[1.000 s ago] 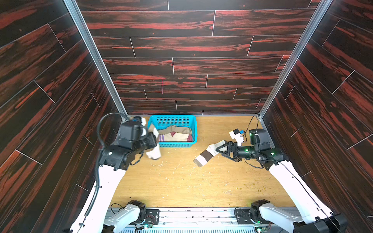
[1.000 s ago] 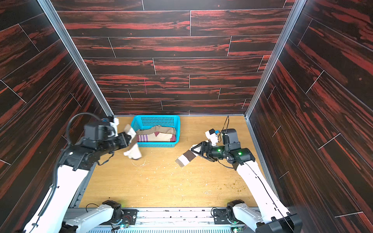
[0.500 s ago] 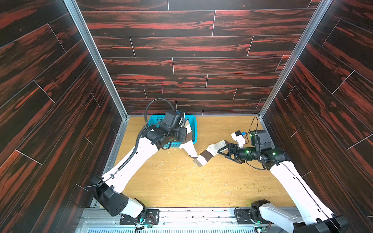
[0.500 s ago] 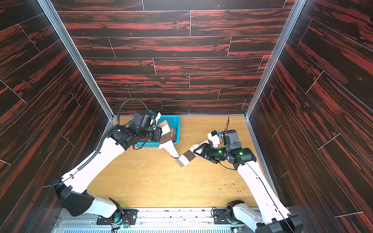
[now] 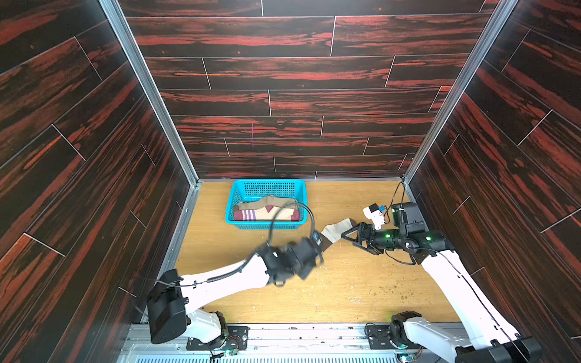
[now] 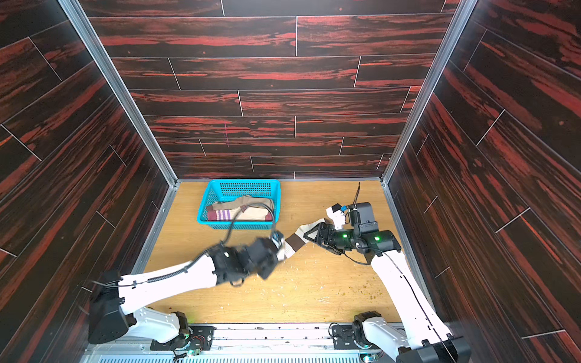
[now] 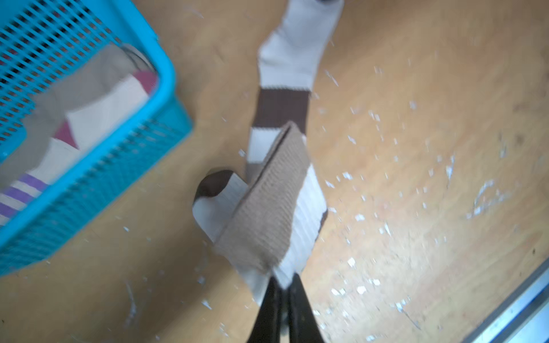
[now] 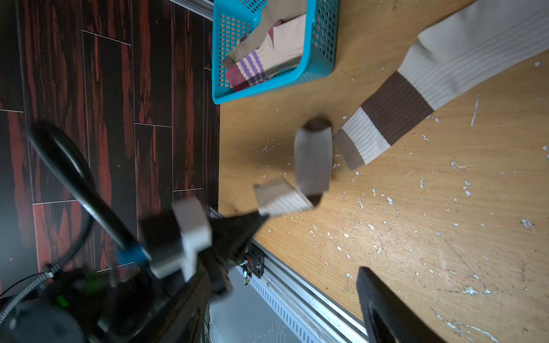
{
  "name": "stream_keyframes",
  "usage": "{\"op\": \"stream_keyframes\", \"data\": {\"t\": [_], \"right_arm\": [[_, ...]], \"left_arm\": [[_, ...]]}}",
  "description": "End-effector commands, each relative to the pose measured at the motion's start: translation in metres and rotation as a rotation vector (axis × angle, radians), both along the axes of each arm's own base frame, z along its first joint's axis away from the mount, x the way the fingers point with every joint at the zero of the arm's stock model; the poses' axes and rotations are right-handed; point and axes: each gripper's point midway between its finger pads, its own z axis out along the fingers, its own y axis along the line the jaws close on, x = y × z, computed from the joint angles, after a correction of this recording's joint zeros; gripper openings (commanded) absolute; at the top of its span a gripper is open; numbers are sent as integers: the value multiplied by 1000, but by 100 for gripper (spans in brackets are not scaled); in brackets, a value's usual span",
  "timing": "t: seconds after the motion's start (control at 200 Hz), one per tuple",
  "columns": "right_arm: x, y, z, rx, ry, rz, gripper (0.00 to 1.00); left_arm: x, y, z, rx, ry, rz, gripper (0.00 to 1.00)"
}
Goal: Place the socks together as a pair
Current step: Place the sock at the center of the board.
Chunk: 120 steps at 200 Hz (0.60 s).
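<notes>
A white sock with brown bands [image 5: 338, 231] [image 6: 303, 234] lies stretched on the wooden table. Its matching sock [image 7: 267, 213] [image 8: 312, 166] hangs folded from my left gripper [image 7: 283, 282], which is shut on its white end. It hangs just above the banded cuff end of the lying sock [image 7: 282, 107]. My right gripper [image 5: 347, 237] [image 6: 309, 235] stands open at the lying sock's toe end; whether it touches is hidden. In the right wrist view both fingers show.
A blue mesh basket [image 5: 265, 182] [image 6: 242, 182] stands at the back, left of centre. It holds a maroon-beige sock with purple stripes [image 5: 248, 215] and tan socks [image 5: 267, 202]. Dark panelled walls close in three sides. White specks litter the table.
My left arm has swung from the left side past the basket to mid-table, carrying the banded sock down beside the one lying there. The right arm has hardly moved.
</notes>
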Motion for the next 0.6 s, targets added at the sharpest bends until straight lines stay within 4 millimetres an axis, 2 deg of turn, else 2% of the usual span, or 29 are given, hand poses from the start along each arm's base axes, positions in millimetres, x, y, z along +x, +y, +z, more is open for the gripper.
{"op": "stream_keyframes", "data": {"t": [0.0,0.18,0.361,0.411,0.451,0.466,0.496,0.596], "right_arm": [[1,3,-6,3,16,26,81],[3,3,-33,-25,104,41,81],[14,1,-74,-106,205,52,79],[17,2,-81,-107,226,59,78],[20,4,-85,-99,236,63,78],[20,5,-87,-96,238,65,78],[22,7,-89,-90,242,66,77],[26,18,-88,-27,233,114,77]], "left_arm": [[-15,-9,-8,0,-36,53,9],[-51,-13,-38,47,6,23,10],[-82,-22,-61,34,127,-9,40],[-83,-20,-63,33,137,24,47],[-75,-14,-61,31,111,83,53],[-74,-6,-63,57,102,109,55],[-69,-2,-60,49,90,137,59],[-50,18,-52,-15,110,270,63]]}}
